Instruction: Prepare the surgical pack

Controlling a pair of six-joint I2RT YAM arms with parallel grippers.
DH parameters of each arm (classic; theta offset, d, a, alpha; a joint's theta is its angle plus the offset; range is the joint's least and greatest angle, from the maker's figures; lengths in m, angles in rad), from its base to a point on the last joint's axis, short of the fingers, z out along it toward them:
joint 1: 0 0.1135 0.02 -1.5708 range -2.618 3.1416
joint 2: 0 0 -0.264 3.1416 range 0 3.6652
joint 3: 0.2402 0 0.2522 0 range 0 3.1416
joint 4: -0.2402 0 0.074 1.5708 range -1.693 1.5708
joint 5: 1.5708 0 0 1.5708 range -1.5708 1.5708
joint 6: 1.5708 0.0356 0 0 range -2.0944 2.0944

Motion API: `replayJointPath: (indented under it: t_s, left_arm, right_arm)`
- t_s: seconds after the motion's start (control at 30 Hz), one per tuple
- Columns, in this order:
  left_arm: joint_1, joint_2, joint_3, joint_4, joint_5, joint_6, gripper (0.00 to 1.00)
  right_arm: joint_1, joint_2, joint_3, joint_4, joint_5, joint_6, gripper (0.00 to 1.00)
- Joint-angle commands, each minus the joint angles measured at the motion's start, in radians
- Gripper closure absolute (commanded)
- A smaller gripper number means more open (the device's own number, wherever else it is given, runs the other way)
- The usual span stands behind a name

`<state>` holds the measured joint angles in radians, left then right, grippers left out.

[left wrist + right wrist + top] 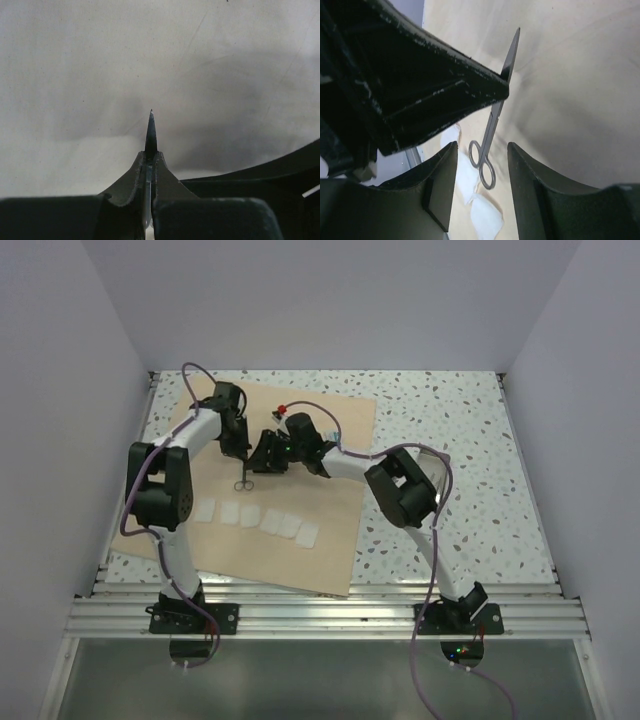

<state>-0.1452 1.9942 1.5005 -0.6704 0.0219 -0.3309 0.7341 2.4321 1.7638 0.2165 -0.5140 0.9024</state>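
The left jaws are pressed together on the blades of the slim steel scissors. The pointed tip pokes out just past the jaws, and the ring handles trail out on the other side, over the big tan-beige square wrap sheet spread on the speckled white counter. The right jaws stand spread just beside the left ones, with the ring handles showing in the gap between them and touching neither, while a row of white gauze squares lies on the sheet near both pairs of jaws, on the side toward the arm bases.
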Motion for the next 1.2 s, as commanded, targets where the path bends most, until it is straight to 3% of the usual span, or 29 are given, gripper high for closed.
replayJointPath:
  t_s: [0.0,0.33,0.43,0.47,0.5,0.53,0.57,0.63,0.8,0.87,1.03,1.17]
  left_arm:
    - [-0.002,-0.066,-0.002,0.0,0.038,-0.02,1.0]
    - [-0.002,-0.087,0.001,-0.006,0.073,-0.036,1.0]
    - [-0.002,-0.092,0.003,-0.009,0.079,-0.037,1.0]
    - [-0.002,-0.097,0.009,-0.011,0.082,-0.036,1.0]
    - [-0.002,-0.101,0.013,-0.014,0.078,-0.036,0.9]
    - [-0.001,-0.106,0.015,-0.015,0.072,-0.039,0.87]
    - [-0.001,-0.124,0.015,-0.012,0.064,-0.037,0.76]
    - [0.001,-0.141,0.02,-0.023,0.046,-0.034,0.64]
    - [0.01,-0.219,0.043,-0.066,-0.013,-0.028,0.5]
    - [0.01,-0.28,0.012,-0.057,-0.01,-0.03,0.46]
    - [-0.008,-0.366,-0.077,-0.089,0.055,-0.023,0.43]
    - [-0.054,-0.477,-0.245,-0.055,0.098,-0.034,0.44]
  right_arm:
    - [0.01,0.042,0.077,0.066,0.005,0.042,0.52]
    - [0.033,0.077,0.071,0.136,-0.003,0.104,0.55]
    - [0.031,0.065,0.046,0.153,-0.004,0.115,0.77]
    - [0.033,0.056,0.036,0.14,-0.001,0.115,0.95]
    - [0.031,0.035,0.017,0.129,-0.006,0.115,1.0]
    - [0.028,0.019,0.004,0.115,-0.006,0.107,1.0]
    - [0.019,-0.019,-0.036,0.103,-0.003,0.104,1.0]
    - [-0.004,-0.059,-0.072,0.084,-0.006,0.089,1.0]
    - [-0.073,-0.249,-0.234,-0.141,0.031,-0.011,1.0]
    - [-0.126,-0.394,-0.324,-0.195,0.045,-0.026,1.0]
    - [-0.254,-0.709,-0.5,-0.547,0.192,-0.232,1.0]
    - [-0.447,-0.944,-0.604,-0.78,0.259,-0.341,1.0]
